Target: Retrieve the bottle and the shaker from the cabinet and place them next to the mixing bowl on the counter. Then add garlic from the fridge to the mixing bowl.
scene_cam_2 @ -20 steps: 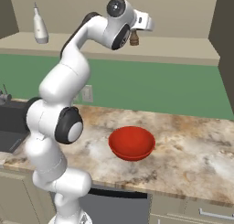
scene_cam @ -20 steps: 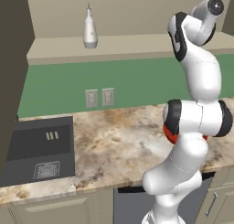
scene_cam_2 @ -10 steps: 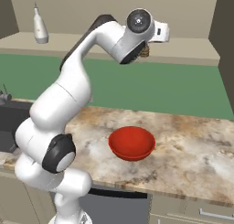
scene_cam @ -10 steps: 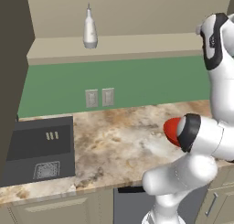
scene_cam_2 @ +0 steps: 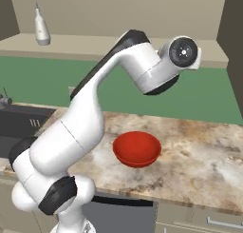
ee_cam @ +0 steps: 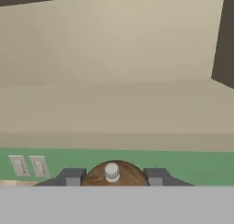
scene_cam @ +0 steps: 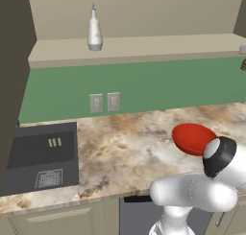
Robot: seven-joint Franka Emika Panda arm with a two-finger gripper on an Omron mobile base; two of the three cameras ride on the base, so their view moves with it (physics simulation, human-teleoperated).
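Already claw point(ee_cam: 112, 181) clamped on upright shaker point(ee_cam: 113, 173); red mixing bowl point(scene_cam_2: 137, 148) sat below on bench point(scene_cam_2: 209, 156), drop-spot beside it.

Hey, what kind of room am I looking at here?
A kitchen, rendered rather than real. The signs: a marbled stone counter with a dark sink set into it, a red mixing bowl on top, and an open wall cabinet above a green backsplash.

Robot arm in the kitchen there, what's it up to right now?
The arm's pincer is closed on the dark brown shaker, held out in front of the cabinet shelf. The pale bottle is on that shelf, not yet fetched. The red mixing bowl sits on the marbled counter, with nothing beside it so far.
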